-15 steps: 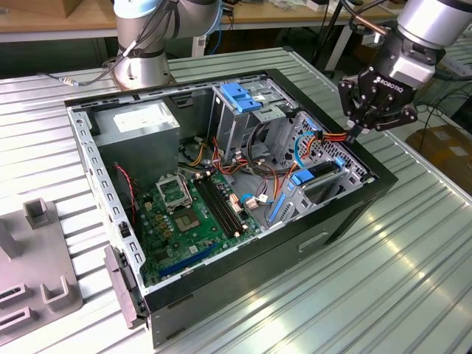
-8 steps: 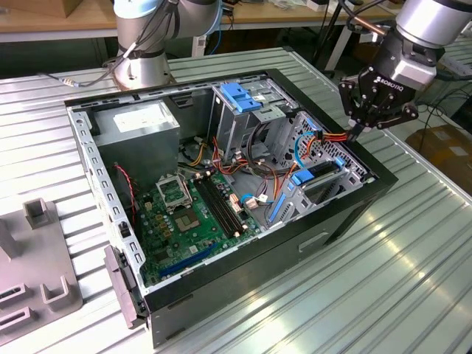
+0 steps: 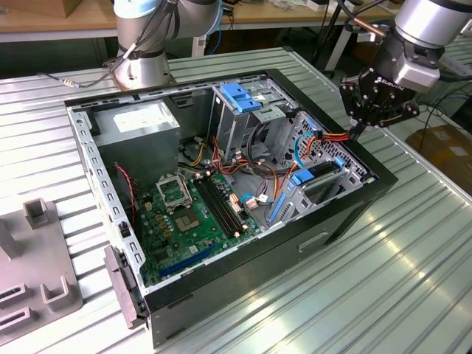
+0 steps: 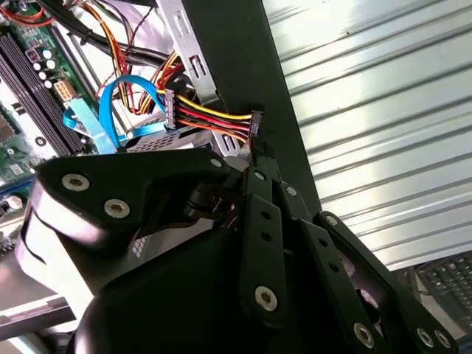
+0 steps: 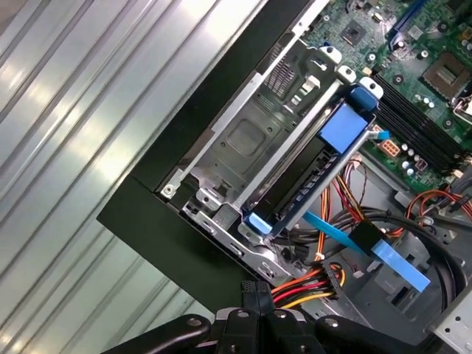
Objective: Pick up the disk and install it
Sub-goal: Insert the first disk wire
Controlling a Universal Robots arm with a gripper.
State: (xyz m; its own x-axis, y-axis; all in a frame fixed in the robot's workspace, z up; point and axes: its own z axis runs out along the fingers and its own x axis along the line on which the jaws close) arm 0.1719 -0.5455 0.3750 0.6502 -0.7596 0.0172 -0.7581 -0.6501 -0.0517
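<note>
Exterior view: hand [image 3: 358, 133] over a corner of the case [image 3: 317, 237], clenched on the power plug [image 4: 256, 122] in second wrist view. Disk [image 3: 321, 175] seated inside case, just beside that corner, blue rail showing. Case on ribbed bench [image 3: 398, 295].

One computer case [image 3: 324, 237], one motherboard [image 3: 173, 221], one power supply [image 3: 140, 122], one disk [image 5: 295, 184], one gripper [image 3: 359, 130], one grey fixture [image 3: 37, 262].

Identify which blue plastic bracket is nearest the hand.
The disk, seated beside the case wall near the hand; the blue latch tops the tall cage, farther off.
</note>
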